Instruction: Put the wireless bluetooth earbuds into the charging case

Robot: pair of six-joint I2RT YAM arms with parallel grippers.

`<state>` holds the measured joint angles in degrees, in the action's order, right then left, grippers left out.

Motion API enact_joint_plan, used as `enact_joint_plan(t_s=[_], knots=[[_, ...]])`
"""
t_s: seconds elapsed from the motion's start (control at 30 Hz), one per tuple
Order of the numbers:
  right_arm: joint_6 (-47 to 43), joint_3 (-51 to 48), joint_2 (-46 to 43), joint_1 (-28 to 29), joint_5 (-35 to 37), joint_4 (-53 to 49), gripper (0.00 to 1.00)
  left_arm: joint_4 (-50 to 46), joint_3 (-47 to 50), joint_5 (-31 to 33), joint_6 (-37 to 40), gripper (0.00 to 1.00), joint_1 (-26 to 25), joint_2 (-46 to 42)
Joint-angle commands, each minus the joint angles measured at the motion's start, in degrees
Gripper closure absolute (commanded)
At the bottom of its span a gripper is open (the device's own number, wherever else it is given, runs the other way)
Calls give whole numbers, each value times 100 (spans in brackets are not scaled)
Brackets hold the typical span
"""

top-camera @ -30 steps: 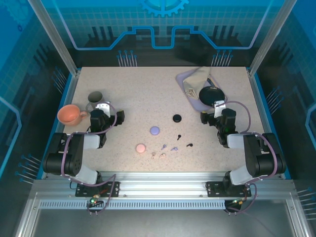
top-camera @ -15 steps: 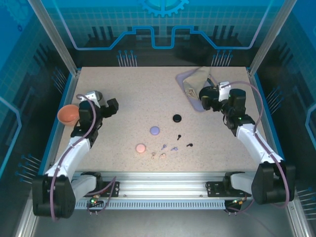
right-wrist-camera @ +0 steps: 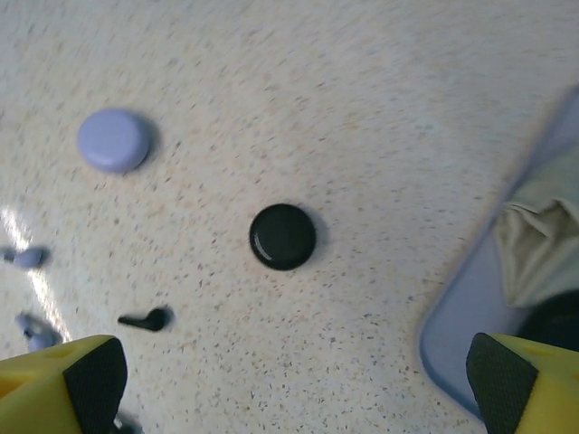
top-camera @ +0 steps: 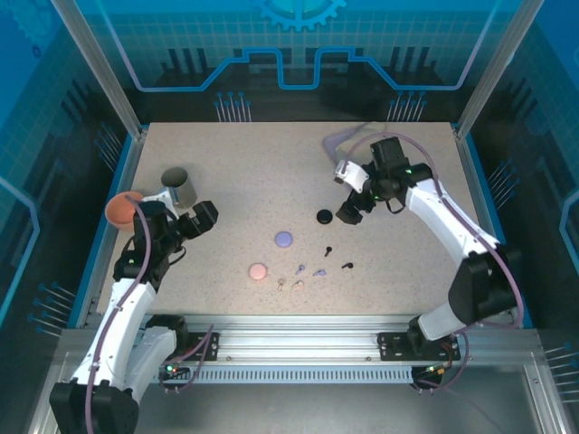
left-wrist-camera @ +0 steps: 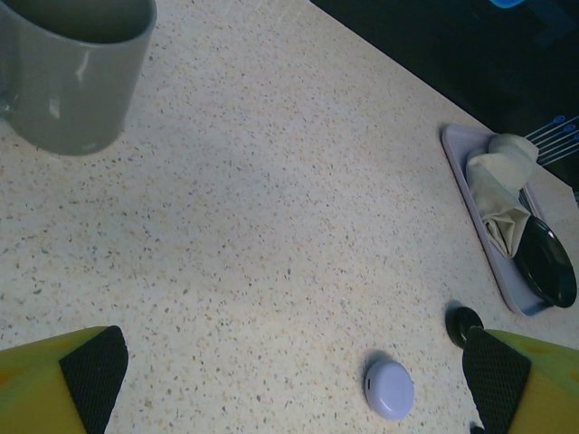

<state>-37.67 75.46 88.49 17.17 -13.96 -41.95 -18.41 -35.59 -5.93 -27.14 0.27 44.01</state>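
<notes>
- Top view: the right gripper (top-camera: 347, 214) hangs with its jaws spread wide and nothing in them, just beside the small round black plastic charging case (top-camera: 324, 216). The tiny black stemmed plastic earbuds (top-camera: 328, 250) lie near it, toward the arm bases. The lavender earbuds (top-camera: 318, 271) and pale pink earbuds (top-camera: 297, 285) are a bit further on. The left gripper (top-camera: 204, 218), also spread and empty, sits well apart from all that by the grey ceramic mug (top-camera: 175, 185). So I'd say the right arm is the nearer one.
- Left wrist view: the left gripper (left-wrist-camera: 294, 366) looks across bare table. The round lavender plastic case (left-wrist-camera: 389, 389) is ahead and off to its right, with the black case (left-wrist-camera: 464, 324) beyond it.
- Right wrist view: the black case (right-wrist-camera: 283, 237) sits dead ahead between the open fingers (right-wrist-camera: 90, 371). One black earbud (right-wrist-camera: 145, 319) is left of it and closer in, its stem lying roughly along the line from finger to finger. My guess is the wrist needs a turn to pinch across it.
</notes>
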Motion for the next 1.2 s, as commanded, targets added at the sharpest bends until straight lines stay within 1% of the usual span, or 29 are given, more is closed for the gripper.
enact_joint_plan(t_s=[0.0,0.13,0.33,0.47,0.53,0.73,1.13,1.17], knots=[[-1081,722,517,115,-19,-1202,0,-387,-226,-178,-102,1,39,-163],[-823,1528,1358,405,578,-1849,0,-494,-264,-161,-10,1,34,-267],[272,2476,2477,826,1294,-2517,0,-602,-274,-55,48,1,34,-457],[845,2970,3062,1061,1461,-2720,0,-610,-238,-1,101,1,34,-533],[980,3137,3280,1150,1519,-2759,0,-609,-224,11,120,1,34,-525],[1157,3622,3951,1245,2047,-3002,0,-597,-228,33,42,1,39,-482],[983,3881,4450,1306,2181,-2898,4,-690,-363,110,59,1,39,-367],[981,3933,4591,1299,2195,-2925,5,-701,-378,109,51,1,34,-351]])
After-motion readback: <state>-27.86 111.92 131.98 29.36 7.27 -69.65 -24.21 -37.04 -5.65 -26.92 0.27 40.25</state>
